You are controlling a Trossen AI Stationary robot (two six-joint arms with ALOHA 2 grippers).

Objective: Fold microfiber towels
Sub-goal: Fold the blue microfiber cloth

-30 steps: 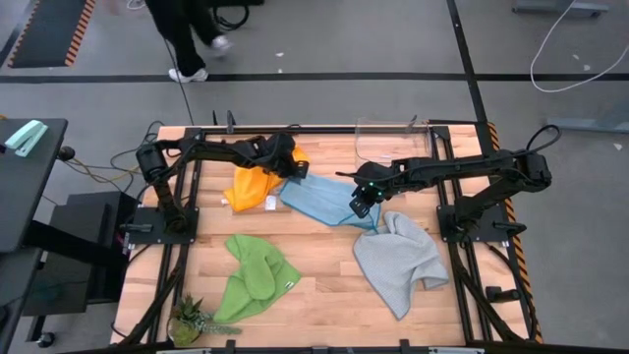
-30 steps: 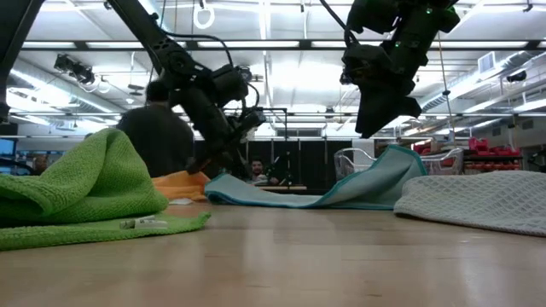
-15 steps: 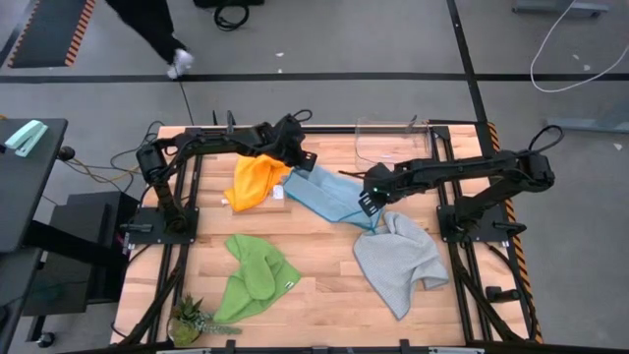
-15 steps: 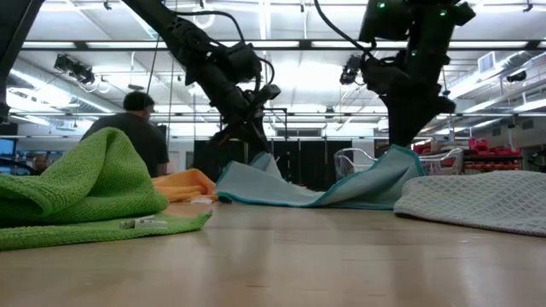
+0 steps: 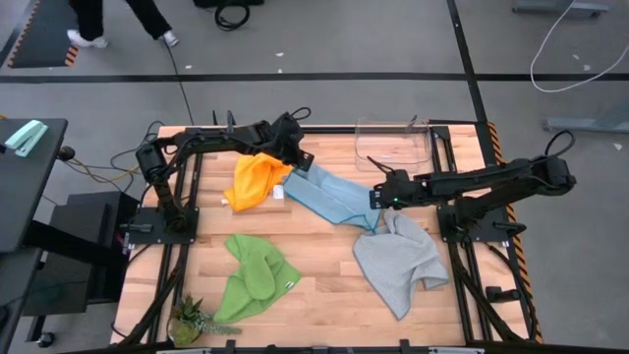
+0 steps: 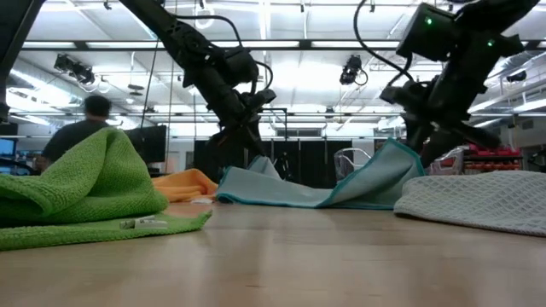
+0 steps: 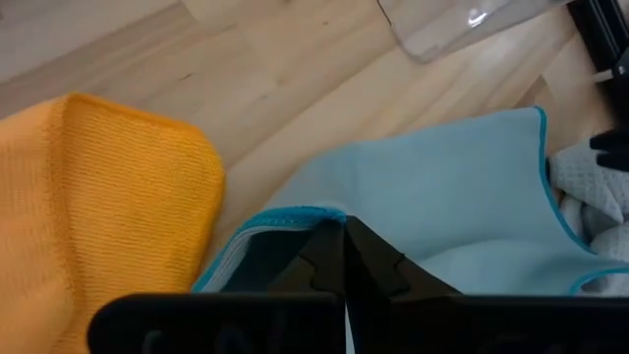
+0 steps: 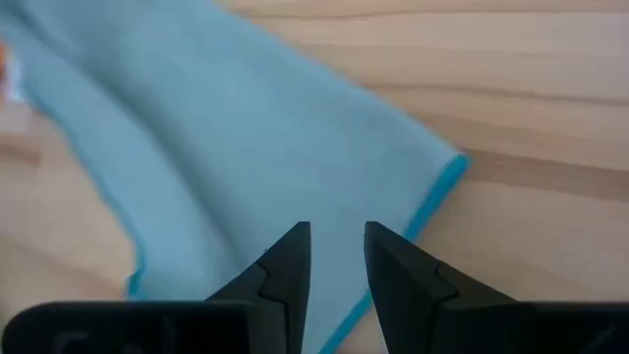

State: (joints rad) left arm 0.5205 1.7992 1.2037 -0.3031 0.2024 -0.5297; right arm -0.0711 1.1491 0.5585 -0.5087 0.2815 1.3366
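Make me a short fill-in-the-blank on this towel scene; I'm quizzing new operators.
1. The left gripper is shut on the ____ towel's edge.
2. The right gripper hovers with its jaws ____.
3. The yellow-orange towel lies beside the blue one; the ____ towel sits nearest the small plant.

Missing words: light blue; open; green

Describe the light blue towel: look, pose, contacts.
The light blue towel is soft microfiber with a darker teal hem, lying rumpled mid-table between the orange towel and grey towel. The left gripper is shut on its edge, lifting it. The right gripper hovers, open, at the opposite corner, which overlaps the grey one.
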